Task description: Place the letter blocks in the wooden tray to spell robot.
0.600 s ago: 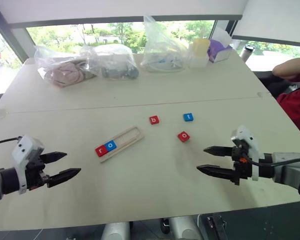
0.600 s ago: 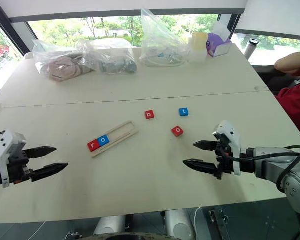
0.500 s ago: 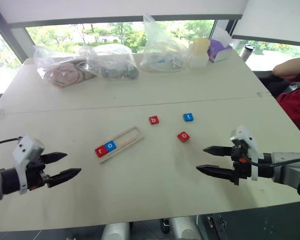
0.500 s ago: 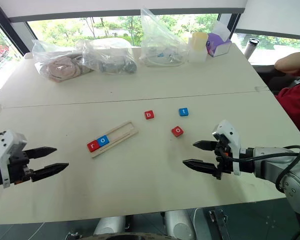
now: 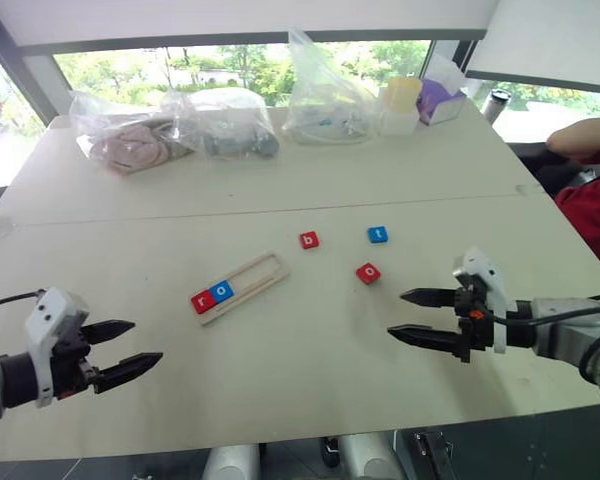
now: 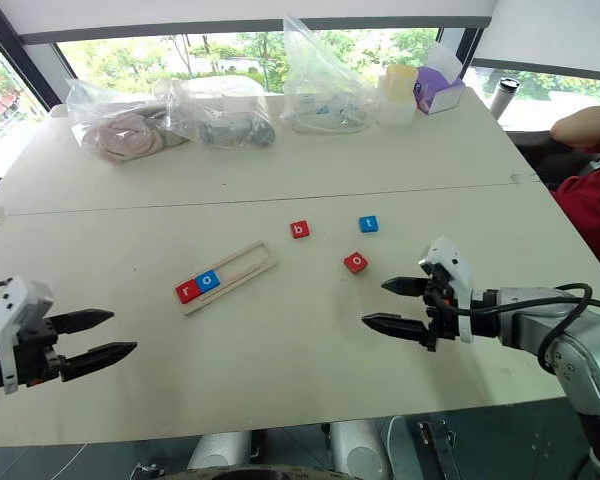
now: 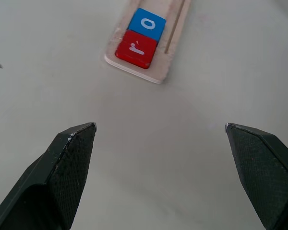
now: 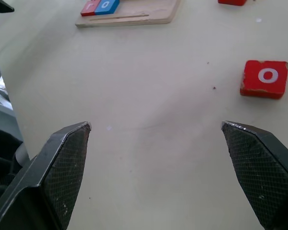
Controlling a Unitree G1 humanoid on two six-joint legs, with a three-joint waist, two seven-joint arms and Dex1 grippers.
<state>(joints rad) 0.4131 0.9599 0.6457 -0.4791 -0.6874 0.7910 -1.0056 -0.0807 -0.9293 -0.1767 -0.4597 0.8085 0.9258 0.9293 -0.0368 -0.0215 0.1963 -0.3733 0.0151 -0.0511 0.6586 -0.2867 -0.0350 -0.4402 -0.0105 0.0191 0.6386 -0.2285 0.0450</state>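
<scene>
The wooden tray (image 5: 238, 288) is laid at a slant on the table (image 5: 280, 190), somewhat left of the middle, and two of its places are already filled: the red r block (image 5: 201, 301) is set at the end nearer the robot, with the blue o block (image 5: 221, 292) touching it on the far side. The rest of the tray is seen bare, so three places are left to be filled. Outside the tray, to its right, the red b block (image 5: 309, 240), the blue t block (image 5: 377, 235) and the red o block (image 5: 367, 273) are lying flat and apart from one another on the table. By this count the word is judged to be two letters done, with b, o and t still to be placed in that order. The left gripper (image 5: 120, 350) is held spread and empty above the table, well apart from the tray's near end. The right gripper (image 5: 420, 317) is likewise spread and empty, near the red o block but not touching it. At the far edge of the table, plastic bags (image 5: 175, 125) are lying
</scene>
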